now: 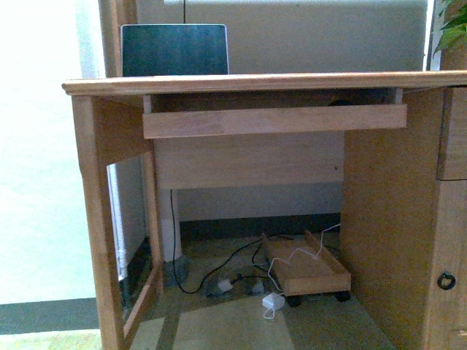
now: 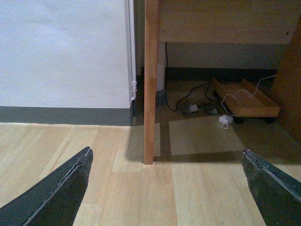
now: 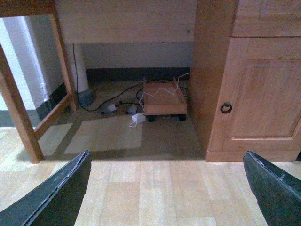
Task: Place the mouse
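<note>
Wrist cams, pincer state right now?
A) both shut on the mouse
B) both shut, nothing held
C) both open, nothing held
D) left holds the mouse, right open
C: the wrist views show the left pincer and the right pincer with their dark fingers spread wide, and only the floor is seen between them.

The left hand has its two dark, tapered fingers spread wide apart, gripping nothing. The right hand matches it, fingers equally wide and unloaded. Both hands are held low, tilted forward and downward.
</note>
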Motion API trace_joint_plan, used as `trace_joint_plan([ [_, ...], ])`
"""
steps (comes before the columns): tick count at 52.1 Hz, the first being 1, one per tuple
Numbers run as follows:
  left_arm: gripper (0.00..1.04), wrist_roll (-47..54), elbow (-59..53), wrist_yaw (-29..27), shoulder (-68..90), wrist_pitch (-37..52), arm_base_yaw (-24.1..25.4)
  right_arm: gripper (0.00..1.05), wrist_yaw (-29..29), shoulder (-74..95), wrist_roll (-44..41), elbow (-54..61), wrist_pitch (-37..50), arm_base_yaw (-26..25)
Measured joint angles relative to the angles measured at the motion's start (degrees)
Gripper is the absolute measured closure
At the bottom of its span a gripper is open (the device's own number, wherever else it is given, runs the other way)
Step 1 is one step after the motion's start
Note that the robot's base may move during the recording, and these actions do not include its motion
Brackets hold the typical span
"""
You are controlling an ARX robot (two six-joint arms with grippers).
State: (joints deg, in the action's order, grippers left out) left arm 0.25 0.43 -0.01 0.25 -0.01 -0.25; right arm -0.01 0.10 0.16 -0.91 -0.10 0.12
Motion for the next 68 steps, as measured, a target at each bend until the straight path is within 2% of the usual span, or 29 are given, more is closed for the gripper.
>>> trace_joint_plan([
  [68, 0.08, 0.0, 0.0, 0.0, 0.0, 0.0, 0.0, 0.07, 0.0, 0.0, 0.0, 0.0, 0.0, 0.0],
])
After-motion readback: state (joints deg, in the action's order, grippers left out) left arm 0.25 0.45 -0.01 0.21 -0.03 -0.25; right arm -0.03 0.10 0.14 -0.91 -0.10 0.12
